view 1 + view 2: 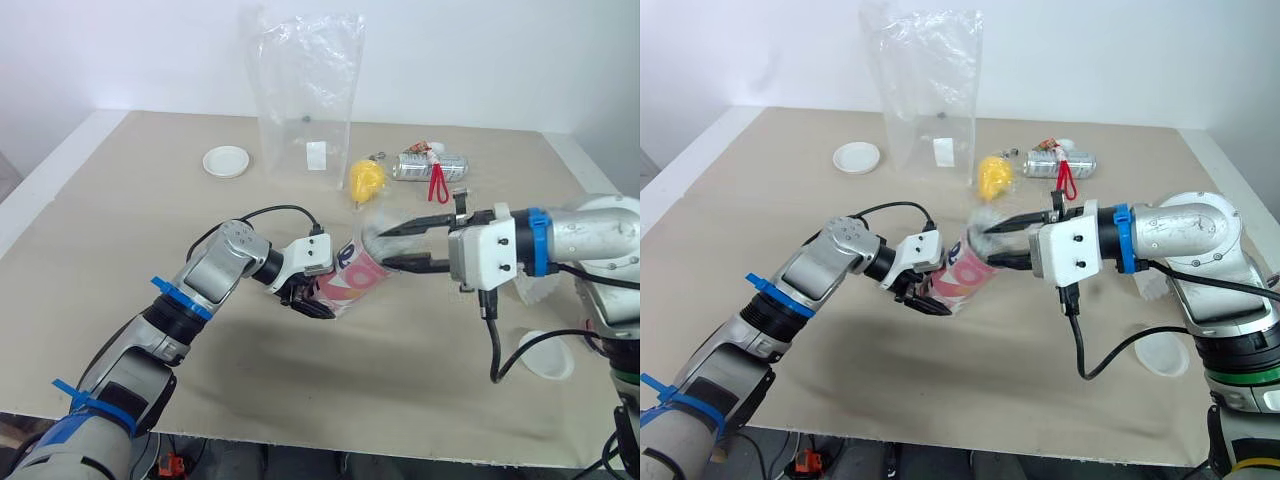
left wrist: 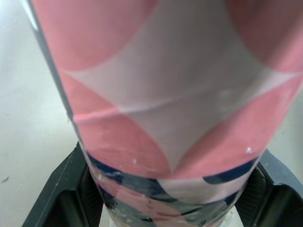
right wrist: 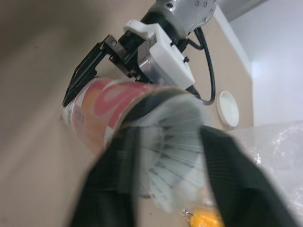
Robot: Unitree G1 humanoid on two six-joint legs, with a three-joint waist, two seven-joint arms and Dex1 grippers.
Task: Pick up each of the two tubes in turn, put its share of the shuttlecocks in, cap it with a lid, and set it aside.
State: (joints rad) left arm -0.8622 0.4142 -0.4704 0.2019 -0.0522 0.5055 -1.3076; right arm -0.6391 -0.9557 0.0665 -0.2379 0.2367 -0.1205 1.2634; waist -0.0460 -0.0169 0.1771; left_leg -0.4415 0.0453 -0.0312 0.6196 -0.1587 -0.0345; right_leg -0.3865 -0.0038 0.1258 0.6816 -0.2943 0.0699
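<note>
Nearest, on the right of the pale beige table (image 1: 120,230), a round white plastic lid (image 1: 550,368) lay flat beside the right arm.

Toward the middle, the left gripper (image 1: 320,293) was clamped on the lower end of a pink, white and navy cardboard tube (image 1: 352,276). In the left wrist view its black fingers (image 2: 61,189) pressed against opposite sides of the tube's wall. The tube was held tilted, with its open mouth turned to the right and slightly away.

At that mouth the right gripper (image 1: 388,249) pinched a white feathered shuttlecock (image 3: 175,161). One finger lay on each side of the feather skirt, and the skirt touched the tube's rim. How far the shuttlecock's nose sat inside the tube could not be told.

Farther back, just beyond the tube, lay a small yellow object (image 1: 365,178). To its right was a crinkled silver can (image 1: 432,164) on its side, with a red looped clip (image 1: 438,186) against it. Left of the yellow object, a tall clear plastic bag (image 1: 305,100) stood upright. Left of the bag, a second white lid (image 1: 226,161) rested flat, well apart from the first.
</note>
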